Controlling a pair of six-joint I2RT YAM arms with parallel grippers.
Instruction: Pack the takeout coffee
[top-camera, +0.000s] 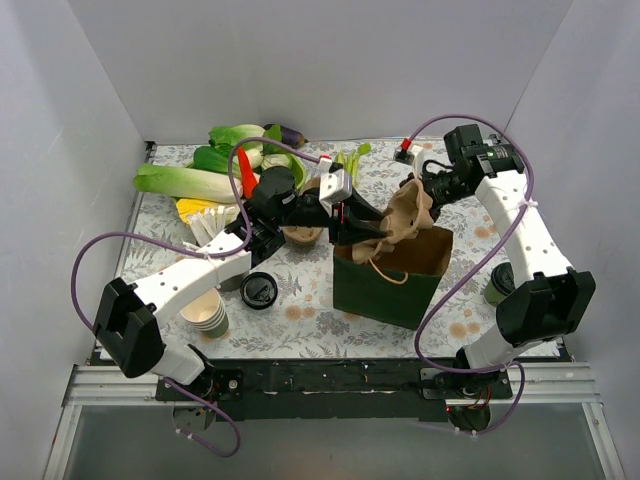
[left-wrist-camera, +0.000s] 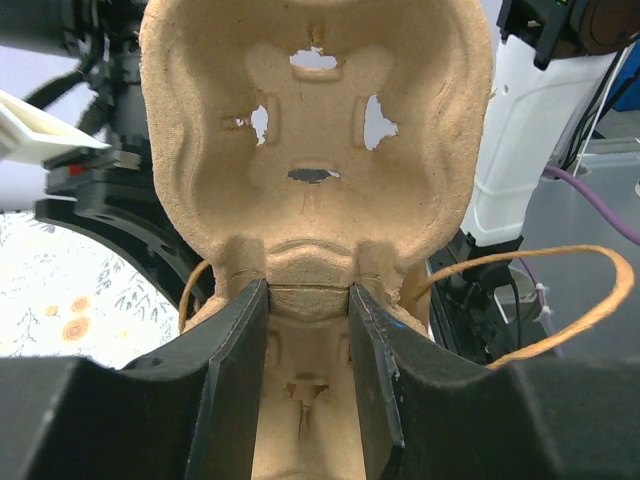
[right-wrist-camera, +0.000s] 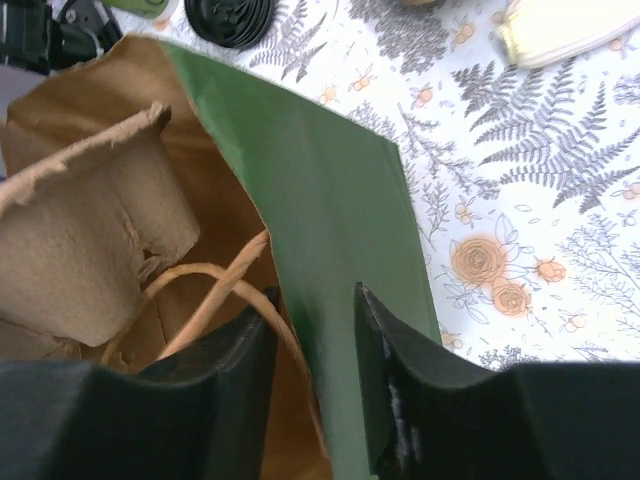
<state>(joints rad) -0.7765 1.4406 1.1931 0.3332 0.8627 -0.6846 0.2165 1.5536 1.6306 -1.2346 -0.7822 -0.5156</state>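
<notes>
A green paper bag stands open at mid table. A brown pulp cup carrier sticks out of its mouth, upright. My left gripper is shut on a ridge of that carrier, its tips pressed to both sides. My right gripper is open and straddles the bag's green wall, one finger inside beside the rope handle. The takeout coffee, a green cup with a black lid, sits on the table by my right arm, partly hidden.
A black lid lies left of the bag. A stack of nested cups stands at the front left. Vegetables are piled at the back left. The takeout coffee stands behind my right arm. White walls enclose the table.
</notes>
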